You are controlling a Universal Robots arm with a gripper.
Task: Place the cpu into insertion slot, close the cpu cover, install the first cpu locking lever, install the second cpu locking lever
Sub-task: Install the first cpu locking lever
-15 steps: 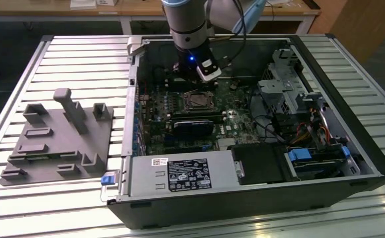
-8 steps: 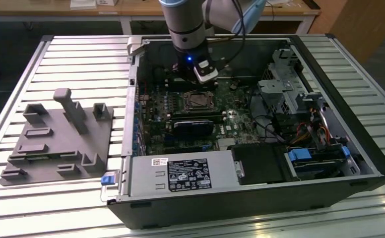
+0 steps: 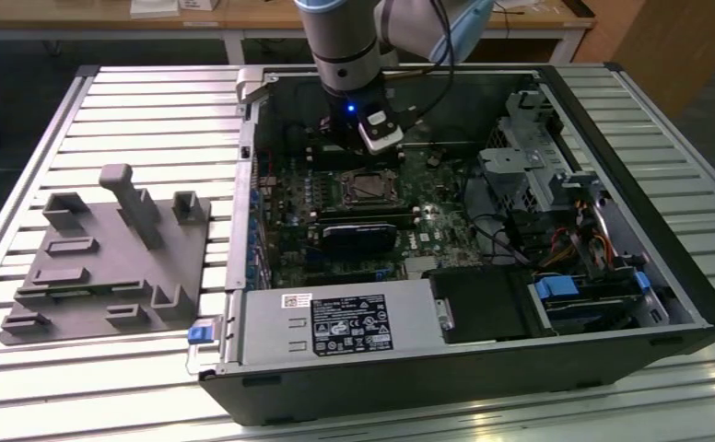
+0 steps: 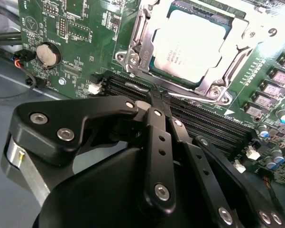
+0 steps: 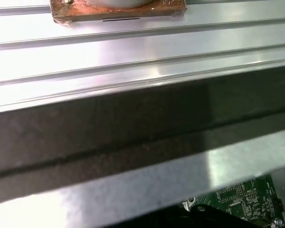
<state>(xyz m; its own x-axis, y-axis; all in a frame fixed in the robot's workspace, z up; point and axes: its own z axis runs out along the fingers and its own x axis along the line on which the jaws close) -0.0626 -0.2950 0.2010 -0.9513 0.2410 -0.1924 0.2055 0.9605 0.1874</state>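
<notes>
The cpu [image 4: 192, 40], a pale silvery square, lies in the insertion slot [image 3: 364, 187] on the green board. The cpu cover [image 4: 237, 54], a silvery metal frame, lies flat around it, and the chip shows through its window. A thin metal lever [image 4: 135, 33] runs along one side of the socket. My gripper [image 4: 159, 96] hangs just above the board beside the socket, at the edge of the long black memory slots [image 4: 204, 121]. Its black fingers [image 4: 154, 142] are pressed together, and I see nothing between them. In the exterior view the gripper [image 3: 376, 147] sits just behind the socket.
The open computer case [image 3: 652, 230] stands on a slatted aluminium table [image 3: 148, 101]. A black heatsink block [image 3: 357, 235] sits in front of the socket, with the power supply [image 3: 339, 327] at the near side. A grey fixture plate [image 3: 99, 258] lies at the exterior view's left. Cables and drive bays [image 3: 555, 193] crowd the right.
</notes>
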